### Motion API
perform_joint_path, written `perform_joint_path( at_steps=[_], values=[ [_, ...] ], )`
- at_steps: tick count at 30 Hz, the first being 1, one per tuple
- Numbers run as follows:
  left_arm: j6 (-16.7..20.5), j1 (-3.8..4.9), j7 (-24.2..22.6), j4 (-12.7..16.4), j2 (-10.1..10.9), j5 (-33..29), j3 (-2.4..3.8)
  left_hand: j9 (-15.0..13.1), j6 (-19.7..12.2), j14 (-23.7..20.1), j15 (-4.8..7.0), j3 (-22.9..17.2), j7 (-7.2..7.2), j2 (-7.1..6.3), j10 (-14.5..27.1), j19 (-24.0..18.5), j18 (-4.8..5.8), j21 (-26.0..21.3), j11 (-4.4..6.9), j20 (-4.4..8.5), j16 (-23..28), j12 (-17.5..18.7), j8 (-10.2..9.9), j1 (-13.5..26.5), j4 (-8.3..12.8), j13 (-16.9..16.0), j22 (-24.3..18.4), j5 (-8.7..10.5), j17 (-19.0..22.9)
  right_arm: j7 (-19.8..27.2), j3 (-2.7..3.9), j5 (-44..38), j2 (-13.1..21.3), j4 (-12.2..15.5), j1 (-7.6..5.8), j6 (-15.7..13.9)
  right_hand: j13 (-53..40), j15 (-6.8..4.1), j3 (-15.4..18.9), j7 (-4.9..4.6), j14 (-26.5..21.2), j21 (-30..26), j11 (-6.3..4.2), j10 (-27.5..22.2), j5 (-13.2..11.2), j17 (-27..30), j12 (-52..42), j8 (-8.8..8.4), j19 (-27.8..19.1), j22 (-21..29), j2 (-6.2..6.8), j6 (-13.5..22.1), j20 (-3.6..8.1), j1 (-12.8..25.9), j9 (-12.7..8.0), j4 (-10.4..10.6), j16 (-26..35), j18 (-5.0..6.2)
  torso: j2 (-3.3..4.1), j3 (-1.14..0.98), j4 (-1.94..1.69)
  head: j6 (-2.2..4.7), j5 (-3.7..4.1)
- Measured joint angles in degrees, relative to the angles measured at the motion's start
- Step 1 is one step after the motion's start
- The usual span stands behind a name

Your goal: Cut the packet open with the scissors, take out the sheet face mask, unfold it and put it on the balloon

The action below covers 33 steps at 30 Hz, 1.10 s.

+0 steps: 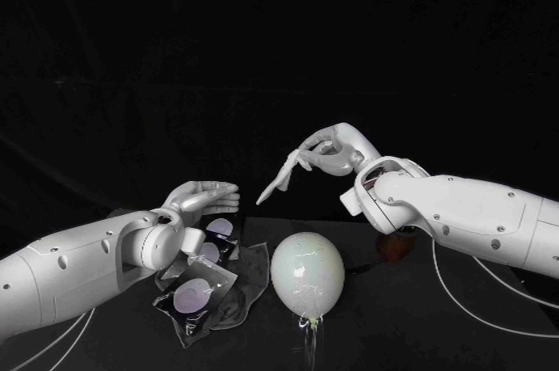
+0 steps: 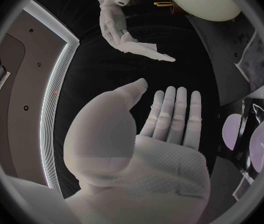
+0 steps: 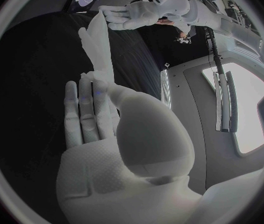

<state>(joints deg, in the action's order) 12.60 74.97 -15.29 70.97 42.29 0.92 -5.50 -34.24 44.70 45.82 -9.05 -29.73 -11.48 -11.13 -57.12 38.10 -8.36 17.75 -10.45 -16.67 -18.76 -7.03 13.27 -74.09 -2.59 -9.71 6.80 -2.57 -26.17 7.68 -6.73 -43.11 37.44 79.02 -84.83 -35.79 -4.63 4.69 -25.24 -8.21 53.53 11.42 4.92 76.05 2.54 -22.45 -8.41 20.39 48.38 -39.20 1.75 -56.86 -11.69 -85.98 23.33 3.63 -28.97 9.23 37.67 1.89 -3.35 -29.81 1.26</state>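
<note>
Mask: folded into a narrow white strip and held up in the air. In your head view it sits at 12 o'clock from the balloon and slants down toward 7 o'clock from the fingers that hold it.
Right hand: your right hand is raised well above the table. It pinches the mask's upper end between thumb and fingers.
Left hand: your left hand is at 8 o'clock from the mask and apart from it. It holds nothing; the fingers are straight and side by side, with the thumb standing off.
Balloon: pale and egg-shaped, lying on the table with its knotted end pointing to 6 o'clock.
Packet: black and crumpled with pale round patches. It lies just beside the balloon at its 9 o'clock, below your left wrist.
Table: black.
Reddish thing: small, at 2 o'clock from the balloon and under your right forearm. You cannot tell what it is.
</note>
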Motion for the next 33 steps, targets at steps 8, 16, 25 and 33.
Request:
perform_joint_path(
  at_steps=[8, 16, 25, 33],
  values=[
    [-2.9, -1.21, -0.1, -0.9, -1.8, 0.0, -0.01, 1.7, -1.8, -2.4, -0.79, 3.9, 1.31, -1.42, 2.0, -3.4, 1.65, -3.5, -0.09, -0.07, 1.9, 0.6, -0.5, 1.0, -1.7, 1.8, -2.0, 0.00, 2.0, 0.0, 0.00, 0.2, -0.3, 0.3, 0.00, -0.3, 0.0, 0.00, -0.2, -0.10, 0.0, 0.0, 0.02, 0.0, 0.0, 0.0, 0.0, -0.07, -0.4, -0.2, 0.15, -0.3, -0.01, 0.1, 0.0, -0.2, 0.0, -0.03, -0.02, 0.02, 0.01, 0.00, 0.01],
    [-5.3, -1.91, -1.7, -3.2, -5.1, -0.6, 0.23, 3.9, -2.8, -4.1, -2.02, 8.2, 1.75, -0.34, 3.9, -5.5, 3.12, -6.5, 1.63, -0.06, 4.2, 1.9, -0.5, -0.1, -4.2, 4.1, -3.3, 0.00, 4.7, 0.1, 0.01, 0.4, -0.8, 0.8, 0.00, -0.3, 0.0, 0.00, -0.2, -0.09, 0.0, 0.1, 0.11, 0.1, 0.0, 0.0, 0.0, -0.19, -0.4, -0.3, 0.22, -0.4, -0.01, 0.2, 0.0, -0.1, 0.0, -0.05, -0.02, 0.06, 0.01, 0.09, 0.02],
    [-6.7, -2.01, -4.0, -5.6, -8.3, -1.5, 0.55, 5.5, -2.3, -6.0, -3.18, 9.5, 1.49, 1.08, 4.0, -7.4, 3.37, -8.2, 1.75, 0.04, 6.5, 2.2, -0.5, -2.5, -4.5, 5.3, -3.6, 0.00, 6.7, 0.4, 0.01, 0.4, -0.9, 1.9, -0.01, 0.2, 0.0, 0.00, -0.7, -0.10, 0.0, 0.4, -0.05, 0.4, -0.1, 0.0, 0.0, 0.04, -0.4, -0.6, 0.37, -0.3, -0.01, 0.8, 0.0, -0.4, 0.0, 0.50, 0.02, 0.06, 0.08, 0.05, -0.18],
    [-8.7, -2.02, -5.6, -6.2, -9.2, -2.2, 0.69, 7.4, -2.0, -7.3, -3.43, 12.6, 1.84, 2.18, 4.6, -10.1, 4.02, -10.0, 1.76, -0.01, 8.0, 2.7, -1.3, -2.1, -6.9, 5.9, -3.8, 0.00, 8.5, 0.6, -0.01, 0.1, -1.4, 2.9, -0.01, 0.8, 0.0, 0.00, -0.7, -0.13, 0.0, 0.4, -0.04, 0.4, 0.0, 0.0, 0.0, 0.02, -0.4, -0.6, 0.37, -0.3, -0.01, 0.8, 0.0, -0.4, 0.0, 0.50, 0.03, 0.00, -0.03, 0.01, -0.24]
  ],
)
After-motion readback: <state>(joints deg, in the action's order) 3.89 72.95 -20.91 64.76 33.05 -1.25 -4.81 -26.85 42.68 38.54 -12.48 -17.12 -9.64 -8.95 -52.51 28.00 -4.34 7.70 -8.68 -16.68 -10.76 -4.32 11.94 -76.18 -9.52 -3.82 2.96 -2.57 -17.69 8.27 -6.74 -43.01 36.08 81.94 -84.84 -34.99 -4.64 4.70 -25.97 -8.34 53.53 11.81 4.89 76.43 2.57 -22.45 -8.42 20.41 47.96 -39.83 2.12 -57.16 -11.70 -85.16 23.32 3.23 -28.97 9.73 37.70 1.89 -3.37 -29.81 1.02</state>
